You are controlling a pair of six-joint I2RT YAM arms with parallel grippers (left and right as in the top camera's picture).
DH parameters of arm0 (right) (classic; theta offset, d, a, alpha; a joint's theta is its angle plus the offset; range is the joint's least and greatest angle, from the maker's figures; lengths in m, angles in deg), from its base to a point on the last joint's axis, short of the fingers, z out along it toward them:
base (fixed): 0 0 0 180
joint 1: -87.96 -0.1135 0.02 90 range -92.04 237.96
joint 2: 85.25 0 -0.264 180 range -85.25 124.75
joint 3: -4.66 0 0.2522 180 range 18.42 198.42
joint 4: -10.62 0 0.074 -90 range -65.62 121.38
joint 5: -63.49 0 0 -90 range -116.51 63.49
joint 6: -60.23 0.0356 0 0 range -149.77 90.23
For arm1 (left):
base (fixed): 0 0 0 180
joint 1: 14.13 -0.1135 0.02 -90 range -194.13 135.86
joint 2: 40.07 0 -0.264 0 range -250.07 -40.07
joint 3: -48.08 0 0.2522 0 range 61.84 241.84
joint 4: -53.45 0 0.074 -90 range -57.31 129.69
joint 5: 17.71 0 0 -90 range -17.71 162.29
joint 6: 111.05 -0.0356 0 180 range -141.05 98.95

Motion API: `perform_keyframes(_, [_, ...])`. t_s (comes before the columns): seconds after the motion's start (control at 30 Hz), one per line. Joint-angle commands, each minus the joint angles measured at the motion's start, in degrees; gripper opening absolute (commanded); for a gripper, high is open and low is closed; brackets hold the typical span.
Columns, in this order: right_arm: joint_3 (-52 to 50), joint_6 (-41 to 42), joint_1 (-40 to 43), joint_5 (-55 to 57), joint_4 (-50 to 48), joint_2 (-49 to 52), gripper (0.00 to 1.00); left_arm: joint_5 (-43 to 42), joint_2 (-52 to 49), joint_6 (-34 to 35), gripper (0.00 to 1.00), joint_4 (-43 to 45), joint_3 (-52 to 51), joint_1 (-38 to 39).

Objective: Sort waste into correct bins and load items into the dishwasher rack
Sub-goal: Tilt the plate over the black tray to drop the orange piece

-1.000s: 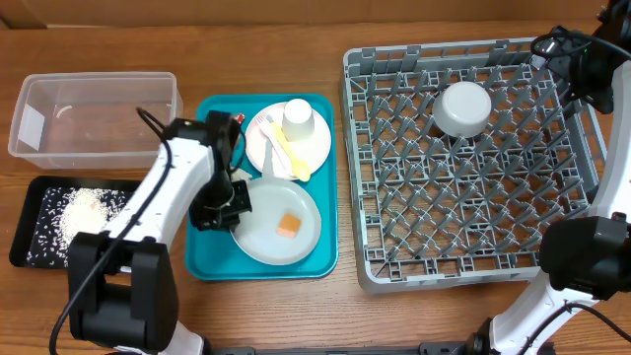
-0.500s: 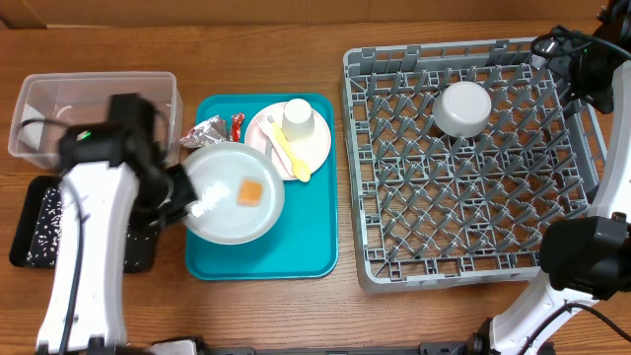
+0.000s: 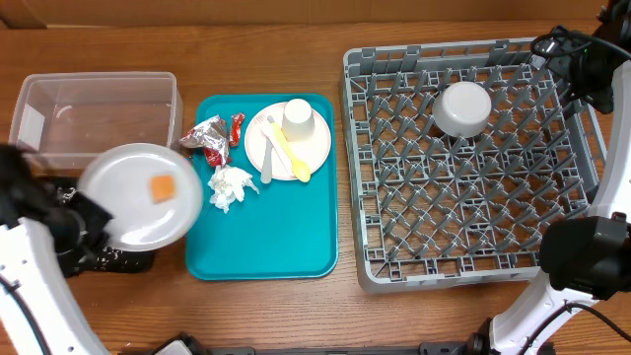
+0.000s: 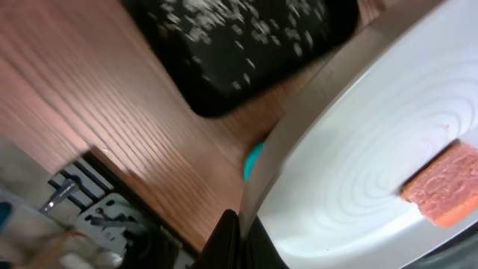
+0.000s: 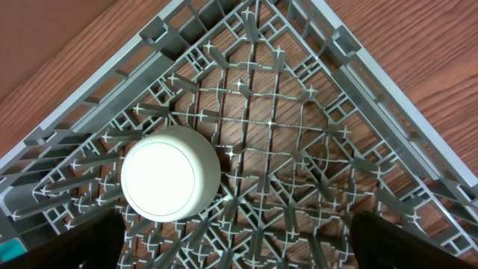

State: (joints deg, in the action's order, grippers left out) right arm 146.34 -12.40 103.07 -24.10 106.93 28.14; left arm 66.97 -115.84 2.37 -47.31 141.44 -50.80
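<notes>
My left gripper [image 4: 243, 240] is shut on the rim of the light grey plate [image 3: 141, 194], which hangs tilted over the black tray [image 4: 224, 67]. On the plate lies the orange food cube [image 3: 163, 188]. White rice grains [image 4: 258, 26] are scattered in the black tray. The clear tub [image 3: 94, 118] stands just behind. My right gripper [image 5: 239, 250] is open above the dishwasher rack [image 3: 351, 177], where the small bowl [image 3: 463, 106] sits upside down. On the teal tray [image 3: 296, 247] are the pink plate [image 3: 315, 148], white cup [image 3: 299, 116] and yellow spoon [image 3: 288, 156].
Crumpled foil wrappers [image 3: 209, 133] and a white napkin [image 3: 229, 185] lie on the teal tray's left side. A pale utensil [image 3: 266, 158] rests on the pink plate beside the spoon. The held plate and left arm hide most of the black tray from overhead.
My left gripper has carried the grey plate with the cube off the teal tray and leftward over the black tray, uncovering the wrappers and napkin. The right arm has not moved.
</notes>
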Motion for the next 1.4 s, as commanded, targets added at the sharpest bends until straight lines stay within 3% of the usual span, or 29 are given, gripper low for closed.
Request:
perform_keyframes(0.0, [0.7, 0.26, 0.02, 0.52, -0.13, -0.37, 1.0, 0.33, 0.87, 0.68, 0.04, 1.36, 1.25, -5.97])
perform_keyframes(0.3, [0.7, 0.26, 0.02, 0.52, -0.13, -0.37, 1.0, 8.63, 0.87, 7.56, 0.04, 7.78, 1.25, -16.35])
perform_keyframes(0.5, [0.7, 0.26, 0.02, 0.52, -0.13, -0.37, 1.0, 22.21, 0.87, 12.98, 0.04, 13.22, 1.22, -16.17])
perform_keyframes(0.7, [0.7, 0.26, 0.02, 0.52, -0.11, -0.37, 1.0, 30.64, -0.57, 13.49, 0.04, 16.85, 1.16, -16.2])
perform_keyframes(1.07, [0.7, 0.26, 0.02, 0.52, -0.13, -0.37, 1.0, 31.82, -10.51, 11.28, 0.04, 16.98, 1.14, -14.34])
perform_keyframes(1.37, [0.7, 0.26, 0.02, 0.52, -0.13, -0.37, 1.0, 41.42, -11.72, 11.28, 0.04, 19.56, 1.18, -8.22])
